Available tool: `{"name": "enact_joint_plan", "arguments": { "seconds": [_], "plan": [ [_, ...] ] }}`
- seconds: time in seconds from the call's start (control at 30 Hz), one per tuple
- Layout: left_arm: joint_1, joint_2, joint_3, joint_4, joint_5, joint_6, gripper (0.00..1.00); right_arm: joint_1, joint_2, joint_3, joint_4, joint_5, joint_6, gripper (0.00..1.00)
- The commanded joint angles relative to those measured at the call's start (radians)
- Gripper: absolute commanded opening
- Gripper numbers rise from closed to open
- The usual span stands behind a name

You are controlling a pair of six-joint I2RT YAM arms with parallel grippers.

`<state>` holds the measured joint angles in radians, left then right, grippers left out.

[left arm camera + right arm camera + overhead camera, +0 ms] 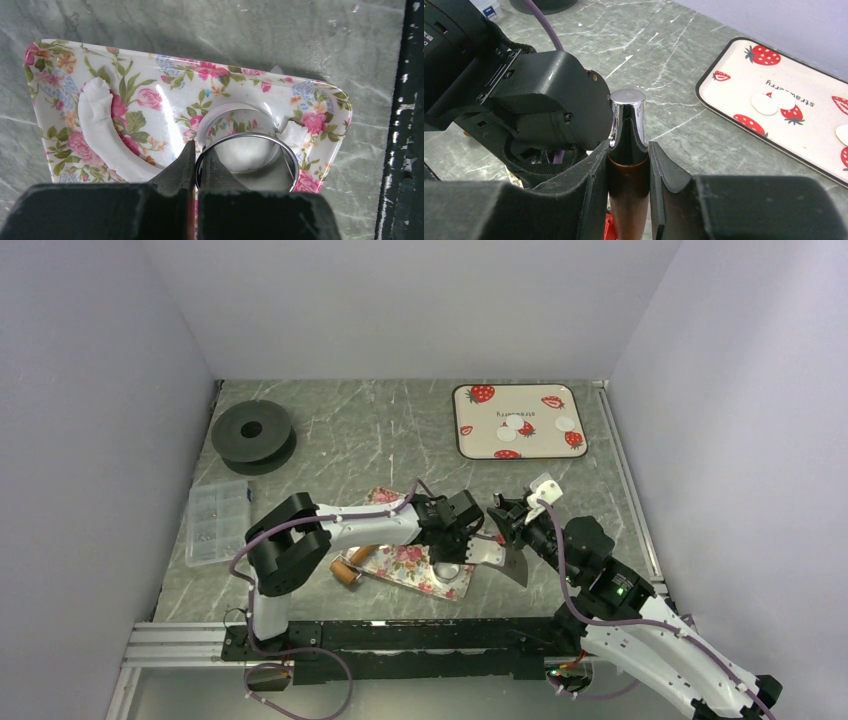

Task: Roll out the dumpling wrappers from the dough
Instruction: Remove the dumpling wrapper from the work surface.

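My left gripper (470,545) (196,150) is shut on the rim of a small metal ring cutter (250,134), one finger inside and one outside. The ring stands on white dough (247,152) at the right end of the floral tray (405,565) (165,70). A leftover dough strip (102,135) curves along the tray's left side. My right gripper (505,530) (629,150) is shut on a wooden-handled tool with a chrome collar (627,112), close beside the left gripper. Three dumpling wrappers (515,423) (764,104) lie on the strawberry tray (520,405) (734,75).
A wooden rolling pin (352,565) lies by the floral tray's left edge. A black spool (252,433) and a clear parts box (218,520) stand at the left. A metal rail (190,640) runs along the near edge. Walls close in the three other sides.
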<state>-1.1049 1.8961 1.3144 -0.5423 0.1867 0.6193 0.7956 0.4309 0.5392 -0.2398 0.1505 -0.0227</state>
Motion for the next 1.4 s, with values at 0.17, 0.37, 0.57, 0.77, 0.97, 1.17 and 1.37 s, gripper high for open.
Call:
{"name": "enact_joint_plan", "arguments": {
  "seconds": [0.17,0.37,0.57,0.77,0.97,1.17,1.37],
  "plan": [
    [-0.016,0.065,0.070,-0.073,0.070,0.001,0.00,0.002,-0.013,0.059,0.033,0.011,0.011,0.00],
    [-0.018,0.067,-0.003,0.029,0.030,-0.031,0.00,0.003,-0.030,0.045,0.029,0.028,0.006,0.00],
    [-0.031,0.022,-0.070,0.104,0.061,-0.053,0.00,0.002,-0.031,0.041,0.032,0.041,-0.007,0.00],
    [-0.033,0.069,-0.050,0.111,0.102,-0.040,0.00,0.003,-0.018,0.042,0.041,0.046,-0.015,0.00],
    [-0.029,-0.005,-0.108,0.051,0.062,0.024,0.00,0.003,-0.013,0.043,0.043,0.042,-0.023,0.00],
    [-0.026,-0.024,-0.114,0.046,0.045,0.040,0.00,0.003,-0.018,0.045,0.041,0.044,-0.029,0.00],
    [-0.027,0.081,-0.015,0.089,0.103,0.021,0.00,0.003,-0.048,0.047,0.014,0.063,-0.027,0.00]
  ]
}}
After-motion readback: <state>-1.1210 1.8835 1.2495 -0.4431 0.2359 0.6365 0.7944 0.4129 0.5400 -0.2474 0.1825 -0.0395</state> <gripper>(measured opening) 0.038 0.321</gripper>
